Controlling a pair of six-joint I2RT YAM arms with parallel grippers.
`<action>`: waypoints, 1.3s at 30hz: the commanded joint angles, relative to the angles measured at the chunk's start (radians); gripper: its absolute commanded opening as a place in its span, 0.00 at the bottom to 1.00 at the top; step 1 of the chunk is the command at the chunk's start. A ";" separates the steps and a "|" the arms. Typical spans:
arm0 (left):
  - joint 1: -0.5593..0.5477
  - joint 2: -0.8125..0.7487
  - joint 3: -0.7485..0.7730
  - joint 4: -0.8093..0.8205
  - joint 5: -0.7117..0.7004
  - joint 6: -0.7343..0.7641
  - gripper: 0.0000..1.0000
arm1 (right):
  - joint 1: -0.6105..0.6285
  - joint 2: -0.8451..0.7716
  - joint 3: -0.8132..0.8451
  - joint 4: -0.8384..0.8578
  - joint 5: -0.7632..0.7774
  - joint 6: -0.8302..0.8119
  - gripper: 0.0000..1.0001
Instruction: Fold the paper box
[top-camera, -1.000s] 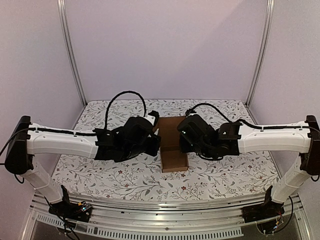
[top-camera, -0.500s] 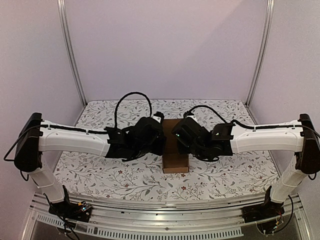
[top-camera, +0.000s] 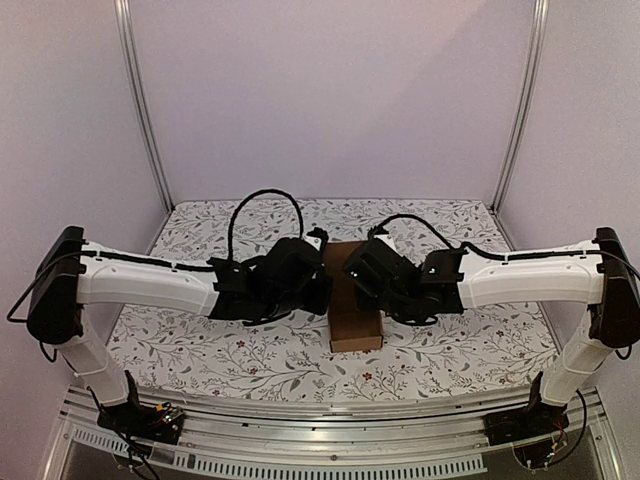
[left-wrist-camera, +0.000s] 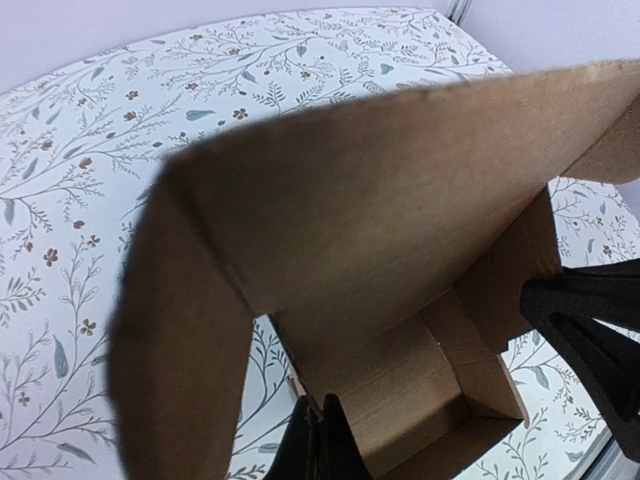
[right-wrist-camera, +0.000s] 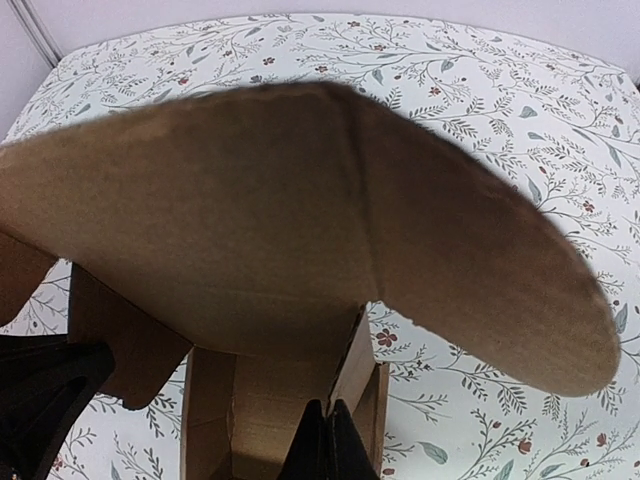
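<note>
On the left of the overhead view, we see the left arm (top-camera: 140, 285) reaching across the flower-printed table (top-camera: 210, 355) toward the middle, with a black cable (top-camera: 262, 200) looping above its wrist. The left gripper (top-camera: 318, 292) is right up against the left side of the paper box (top-camera: 355, 325). In its own wrist camera, the 2 fingers press together with only a thin dark seam between them, low against the carton's near wall. We cannot tell whether any cardboard is caught in that seam.

The plain brown box stands at mid-table between the 2 grippers, its top open. From the left wrist we look into its cavity and see the bare floor inside. A broad flap (left-wrist-camera: 400, 200) tilts over the lens, and a side panel rises at the left.

The right gripper (top-camera: 352, 272) is at the box's right side, near the back. Its fingers are also closed tight against each other, with their tips beside the edge of an upright wall. A rounded flap (right-wrist-camera: 300, 220) arches across most of that view. The right arm (top-camera: 530, 275) stretches back to the table's right edge.
</note>
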 joint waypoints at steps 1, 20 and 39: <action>-0.004 -0.068 -0.036 0.073 0.073 -0.056 0.01 | 0.022 -0.011 -0.021 0.055 -0.033 0.015 0.00; 0.001 -0.021 -0.006 0.073 0.127 -0.058 0.03 | 0.031 -0.019 -0.031 0.101 -0.084 0.015 0.00; -0.069 0.081 0.056 0.125 0.025 0.063 0.04 | 0.036 -0.076 -0.132 0.102 -0.138 -0.039 0.00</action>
